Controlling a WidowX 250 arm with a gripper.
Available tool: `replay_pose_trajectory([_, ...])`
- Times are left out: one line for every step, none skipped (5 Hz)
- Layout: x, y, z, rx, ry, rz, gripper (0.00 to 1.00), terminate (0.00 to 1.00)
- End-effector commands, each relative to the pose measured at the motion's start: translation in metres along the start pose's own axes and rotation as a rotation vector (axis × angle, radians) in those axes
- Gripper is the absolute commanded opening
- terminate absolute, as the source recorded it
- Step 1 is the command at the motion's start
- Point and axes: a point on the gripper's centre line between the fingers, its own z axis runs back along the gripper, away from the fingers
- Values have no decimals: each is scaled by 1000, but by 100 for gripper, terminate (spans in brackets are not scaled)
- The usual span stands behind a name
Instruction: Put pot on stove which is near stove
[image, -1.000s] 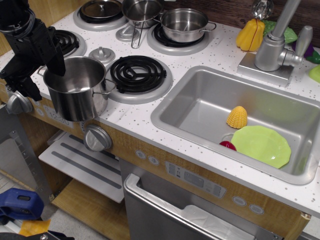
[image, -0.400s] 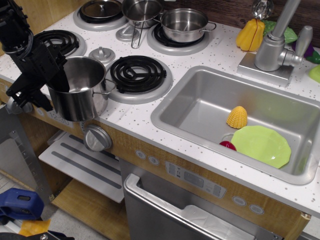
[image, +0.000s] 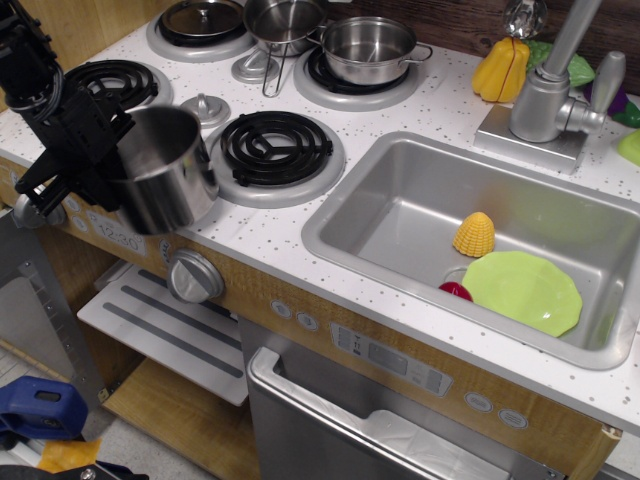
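stainless-steel pot (image: 170, 170) is held tilted at the front-left table (image: 260, 225) edge, its left rim pinched by the closed claw (image: 108, 150). it should be levelled, carried right, and centred over the coil stove (image: 276, 150).

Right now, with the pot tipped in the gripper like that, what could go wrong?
1. The pot is tilted toward the gripper and held only at its rim; it could slip and fall off the counter's front edge.
2. Swinging toward the stove, its base could clip the small stove knob or the burner rim and land crooked.
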Motion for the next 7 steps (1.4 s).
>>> replay_pose_trajectory([11,15,46,47,147,-13,0,0])
replay_pose_trajectory([25,21,68,84,244,-41,0,0])
replay_pose_trajectory([37,34,77,107,304,-96,0,0])
replay_pose_trajectory([36,47,66,87,273,-158,0,0])
replay_pose_trajectory([35,54,58,56,268,-223,0,0])
replay_pose_trajectory([25,65,51,37,216,-287,0,0])
replay_pose_trajectory([23,77,38,56,177,-319,0,0])
